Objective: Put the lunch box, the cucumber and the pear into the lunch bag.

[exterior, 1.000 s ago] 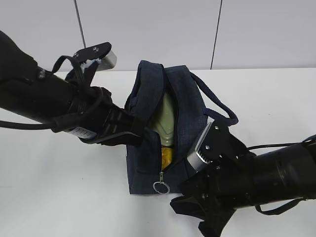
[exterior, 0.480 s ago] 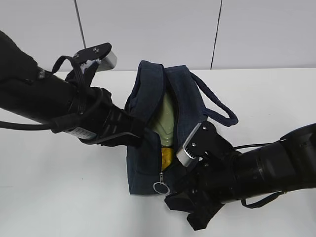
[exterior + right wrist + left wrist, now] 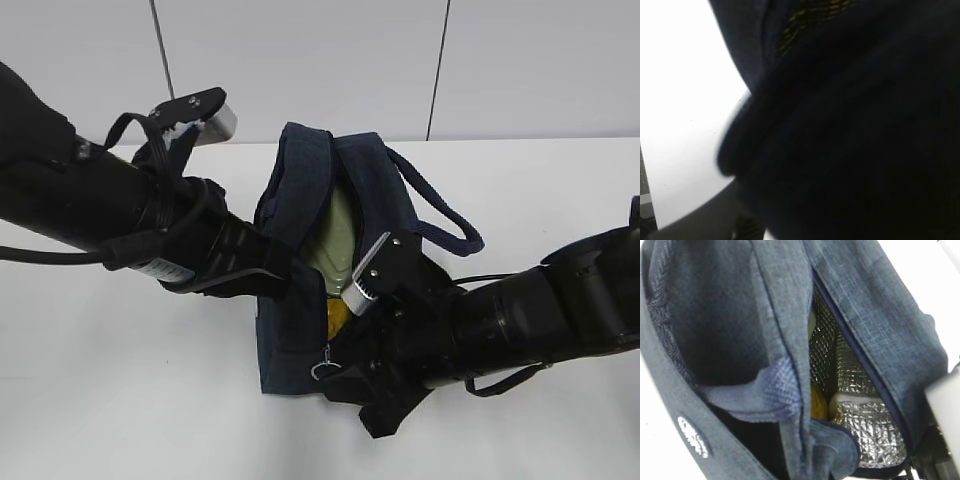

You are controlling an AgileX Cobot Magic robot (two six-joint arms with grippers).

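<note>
While the left gripper (image 3: pixel 268 272) clenches the lunch bag (image 3: pixel 300 330) flap, the right gripper's (image 3: pixel 345 385) hold is unclear.

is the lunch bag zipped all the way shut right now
No, the lunch bag gapes open along its top, and the exterior view shows the pale green lid of the lunch box and the yellow pear inside.

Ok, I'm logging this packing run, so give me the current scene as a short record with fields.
bag: navy lunch bag upright on the white table, top zip open
inside: pale green lunch box, with the yellow pear below it in this view
cucumber: not visible
left gripper: shut at the bag's left edge
right gripper: by the ring pull, jaws hidden
lining: silver foil
</note>
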